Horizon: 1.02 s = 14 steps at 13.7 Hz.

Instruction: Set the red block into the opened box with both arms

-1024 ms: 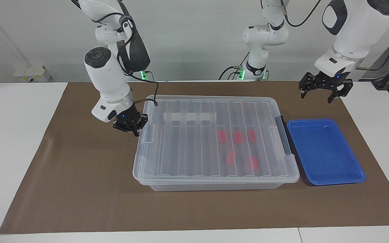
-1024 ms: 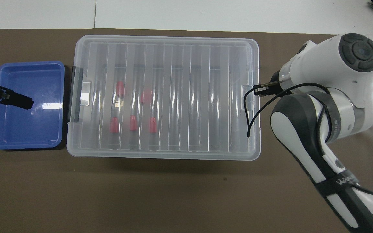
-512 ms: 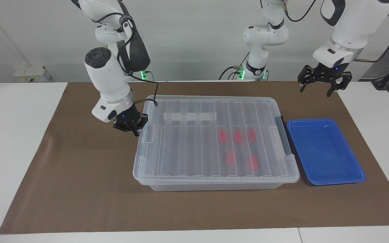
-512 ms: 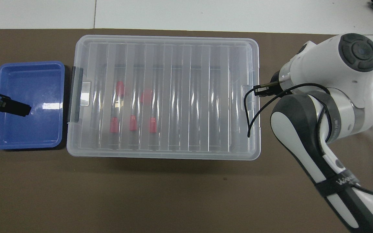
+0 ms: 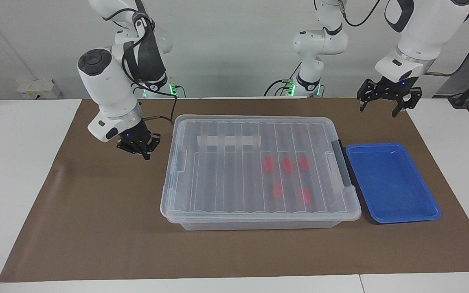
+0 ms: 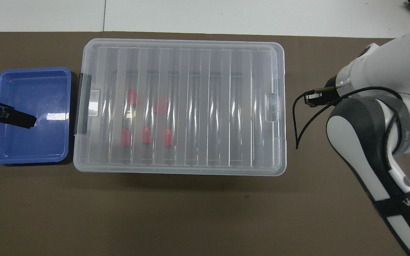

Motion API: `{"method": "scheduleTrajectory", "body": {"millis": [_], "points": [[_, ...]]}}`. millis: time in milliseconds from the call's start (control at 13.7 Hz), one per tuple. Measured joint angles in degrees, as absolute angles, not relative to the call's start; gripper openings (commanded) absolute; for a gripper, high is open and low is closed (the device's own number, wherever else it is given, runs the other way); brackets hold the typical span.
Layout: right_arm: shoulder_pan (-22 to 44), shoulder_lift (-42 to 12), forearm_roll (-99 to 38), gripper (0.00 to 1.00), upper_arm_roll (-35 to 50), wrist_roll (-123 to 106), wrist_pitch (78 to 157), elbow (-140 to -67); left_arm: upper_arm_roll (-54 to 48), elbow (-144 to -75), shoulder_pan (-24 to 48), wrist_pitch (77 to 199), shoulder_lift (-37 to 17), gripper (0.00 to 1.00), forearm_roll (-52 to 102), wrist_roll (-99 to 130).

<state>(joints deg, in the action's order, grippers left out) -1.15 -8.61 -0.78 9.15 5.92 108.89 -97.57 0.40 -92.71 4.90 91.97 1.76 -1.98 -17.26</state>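
Note:
The box [image 5: 218, 179] [image 6: 198, 106] is a clear bin in the middle of the brown mat, with its ribbed lid lying flat on it. Through the lid I see several red blocks [image 5: 286, 165] [image 6: 146, 135] on its floor, toward the left arm's end. My right gripper [image 5: 143, 154] is shut and holds nothing. It hangs well above the mat, a short gap from the box's end at the right arm's side. My left gripper [image 5: 378, 112] is open and empty, raised over the blue tray's [image 5: 393, 183] outer part, one finger [image 6: 16, 117] showing from above.
A shallow blue tray [image 6: 30, 149] lies beside the box's black latch [image 5: 342, 167] [image 6: 84, 103]. A pale light reflection shows on the lid. The right arm's wrist and a loose black cable [image 6: 299, 121] hang over the mat beside the box. White table borders the mat.
My right gripper has drawn away from the box's end handle, toward the right arm's end of the table, still shut. The left gripper has risen a little.

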Motion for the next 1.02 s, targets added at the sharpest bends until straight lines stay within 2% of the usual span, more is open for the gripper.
{"method": "scheduleTrajectory", "body": {"millis": [366,659,805,1024], "points": [[-1.12,-5.51,-0.52,0.0,4.51,7.46,105.59,-97.43,0.4,-92.91,4.91,91.97,1.76,1.0,-1.98,-17.26],[-1.06,-1.64,0.16,0.0,3.99,10.32,100.6,-96.87,0.42,-93.02,4.91,91.97,1.76,1.0,-1.98,-17.26],[-1.05,-0.71,0.2,0.99,3.97,12.16,97.77,-95.13,0.69,-93.03,4.9,91.97,1.76,1.0,-1.98,-17.25],[-1.06,-0.55,0.37,1.0,3.74,12.5,94.49,-92.4,1.21,-93.03,4.78,91.98,1.76,1.0,-1.98,-17.25]]}}
